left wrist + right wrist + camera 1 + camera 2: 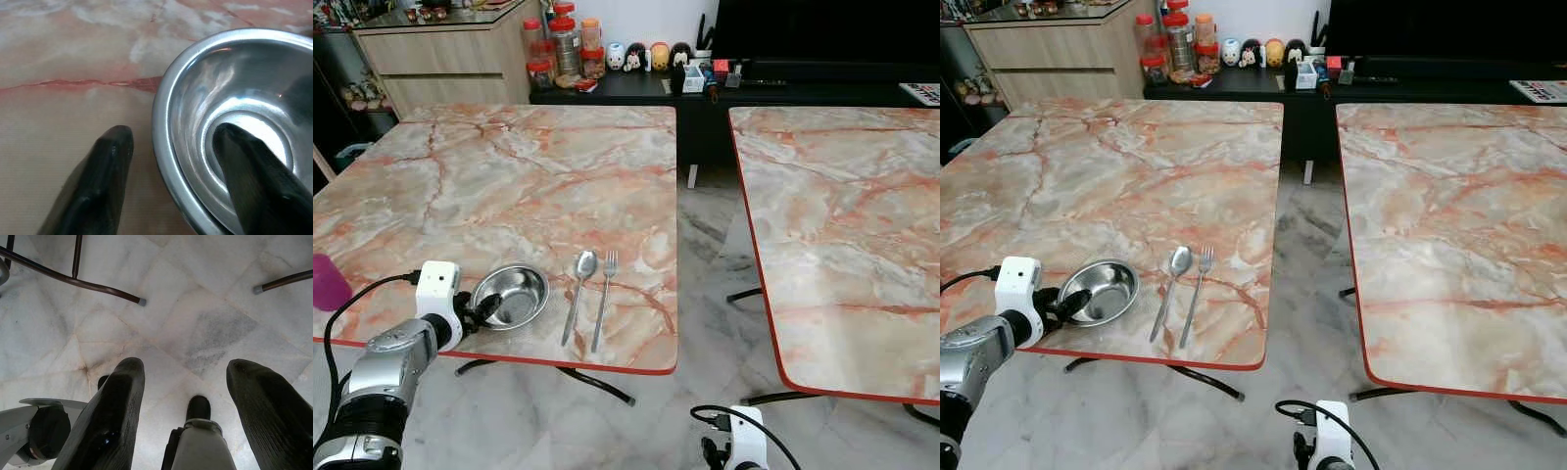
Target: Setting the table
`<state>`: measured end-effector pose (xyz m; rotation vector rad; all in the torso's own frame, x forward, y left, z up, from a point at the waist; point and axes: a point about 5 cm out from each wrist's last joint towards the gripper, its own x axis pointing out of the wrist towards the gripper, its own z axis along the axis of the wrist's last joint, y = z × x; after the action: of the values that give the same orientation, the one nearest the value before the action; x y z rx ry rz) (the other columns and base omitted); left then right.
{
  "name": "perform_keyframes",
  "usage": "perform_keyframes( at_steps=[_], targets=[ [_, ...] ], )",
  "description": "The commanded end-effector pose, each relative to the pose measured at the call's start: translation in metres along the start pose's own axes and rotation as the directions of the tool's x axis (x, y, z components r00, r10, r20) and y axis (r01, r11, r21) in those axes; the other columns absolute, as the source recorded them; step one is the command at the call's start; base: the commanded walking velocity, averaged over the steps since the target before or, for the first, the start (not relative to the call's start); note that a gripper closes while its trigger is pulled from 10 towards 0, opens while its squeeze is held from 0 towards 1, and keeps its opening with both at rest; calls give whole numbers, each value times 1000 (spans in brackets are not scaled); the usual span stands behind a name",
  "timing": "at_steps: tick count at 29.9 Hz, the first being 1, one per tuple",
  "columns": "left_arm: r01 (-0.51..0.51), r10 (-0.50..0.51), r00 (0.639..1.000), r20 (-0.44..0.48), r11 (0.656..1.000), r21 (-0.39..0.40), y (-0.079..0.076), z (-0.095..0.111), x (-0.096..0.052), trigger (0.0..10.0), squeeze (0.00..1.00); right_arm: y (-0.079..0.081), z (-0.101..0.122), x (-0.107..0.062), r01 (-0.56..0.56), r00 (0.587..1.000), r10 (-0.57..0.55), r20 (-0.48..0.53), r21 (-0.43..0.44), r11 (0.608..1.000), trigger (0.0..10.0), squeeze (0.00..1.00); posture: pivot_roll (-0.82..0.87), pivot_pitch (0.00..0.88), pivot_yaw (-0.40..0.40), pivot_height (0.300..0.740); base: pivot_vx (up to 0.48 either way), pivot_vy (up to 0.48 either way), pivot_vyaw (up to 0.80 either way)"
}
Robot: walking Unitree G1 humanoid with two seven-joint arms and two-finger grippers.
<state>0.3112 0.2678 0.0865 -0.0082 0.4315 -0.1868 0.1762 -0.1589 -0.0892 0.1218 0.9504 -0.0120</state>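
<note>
Steel bowl [511,295], shiny and empty, sits near the front edge of the marble table [509,166], just left of a spoon [579,289] and fork [605,294] lying side by side. Left gripper [166,161] straddles its rim with fingers apart, one inside, one outside; closing off-centre could tip the slick bowl or nudge it off the edge. Right gripper [190,406] hangs open above the floor.

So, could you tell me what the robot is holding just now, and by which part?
The left gripper straddles the steel bowl's near rim, one finger inside; firm grip cannot be told. The right gripper holds nothing.
</note>
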Motion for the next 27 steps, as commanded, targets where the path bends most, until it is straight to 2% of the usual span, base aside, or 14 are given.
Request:
perform_keyframes(
  at_steps=[1,10,27],
  targets=[
    [-30,30,999,-13,1000,6,7,0,-4,0,0,2,2,1,-4,1000,4,4,6,1000,10000,0,43,0,61,740,0,0,0],
    [-59,59,998,4,998,-15,9,2,-3,0,0,2,4,1,-4,1000,4,7,6,1000,10000,0,46,0,59,740,0,0,0],
    [-50,52,998,34,998,-41,6,3,-6,0,0,4,5,2,-15,1000,15,9,1,1000,10000,0,56,0,57,740,0,0,0]
  ],
)
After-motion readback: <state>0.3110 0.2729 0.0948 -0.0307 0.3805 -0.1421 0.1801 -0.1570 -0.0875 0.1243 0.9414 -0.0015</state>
